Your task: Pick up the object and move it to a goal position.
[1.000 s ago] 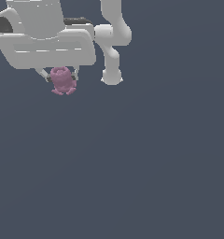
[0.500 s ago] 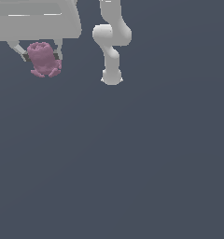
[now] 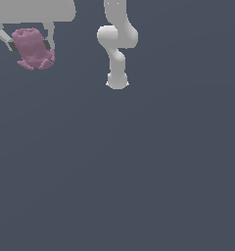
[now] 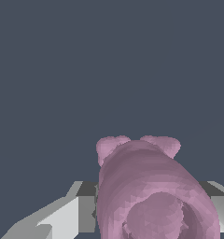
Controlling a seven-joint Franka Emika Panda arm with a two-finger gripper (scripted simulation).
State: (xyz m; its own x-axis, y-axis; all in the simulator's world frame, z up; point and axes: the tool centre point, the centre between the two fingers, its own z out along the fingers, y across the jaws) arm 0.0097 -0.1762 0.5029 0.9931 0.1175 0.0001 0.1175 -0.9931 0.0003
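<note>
The white two-fingered gripper (image 3: 30, 43), at the exterior view's far left, clamps the lumpy pink-mauve object (image 3: 33, 48) aloft, so transport is under way and the next move likely calls for a steady carry to the goal.

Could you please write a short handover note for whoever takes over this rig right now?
Gripper: shut on the pink object, one finger on each side of its body.
Object: off the floor, held at the upper edge of the exterior view's left; its knobby bumps point away from the wrist camera.
Done: the pick.
Left: carry it to the goal, which no picture shows, so confirm where it is before moving further.
Arm base: at the top centre of the exterior view.
</note>
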